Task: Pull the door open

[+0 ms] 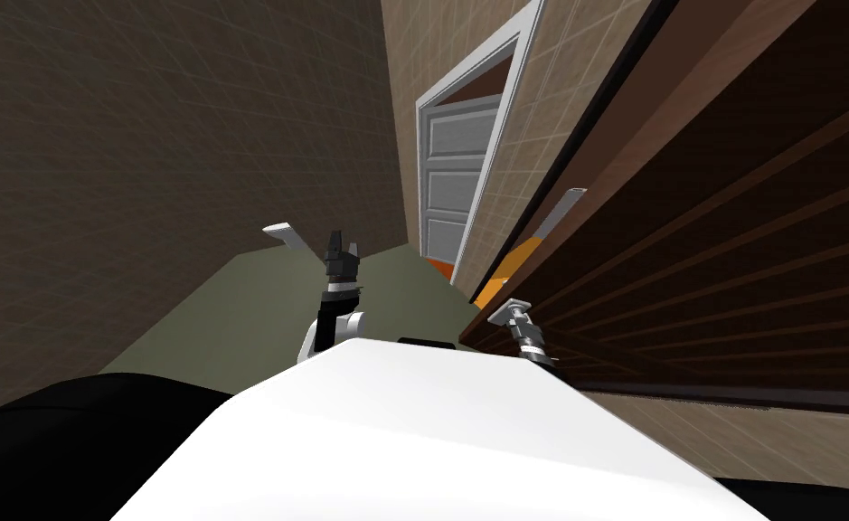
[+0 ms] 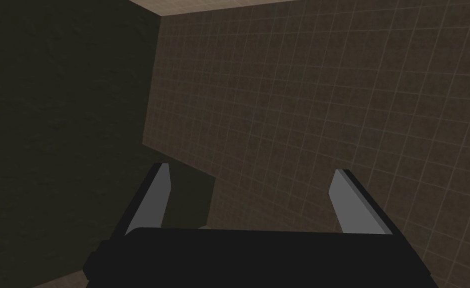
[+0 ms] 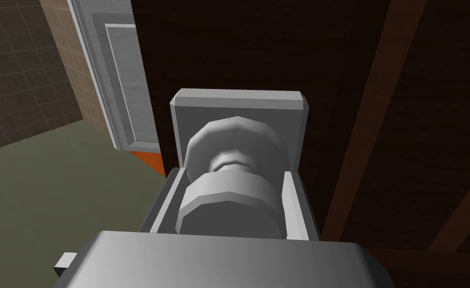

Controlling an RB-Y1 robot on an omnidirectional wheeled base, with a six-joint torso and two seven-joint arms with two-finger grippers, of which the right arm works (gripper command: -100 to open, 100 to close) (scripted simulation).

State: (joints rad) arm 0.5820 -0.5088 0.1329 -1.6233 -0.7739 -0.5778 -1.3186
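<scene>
Left gripper (image 1: 342, 254) idle, right gripper (image 3: 236, 174) latched on!
At twelve o'clock the left's blades stand wide apart; over at two o'clock the right's blades clamp the grey round knob (image 3: 231, 200) of the dark brown panelled door (image 1: 730, 226).

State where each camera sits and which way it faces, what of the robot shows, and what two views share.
Head view: on the head, looking steeply down and forward along a hallway; left pincer mid-hallway, right pincer at the dark brown door.
Left wrist view: on the left hand, looking along its open fingers.
Right wrist view: on the right hand, facing the door's grey knob, its fingers pressing the knob's sides.
Shared: head and right wrist views both show that door and the white panelled door beyond.
</scene>
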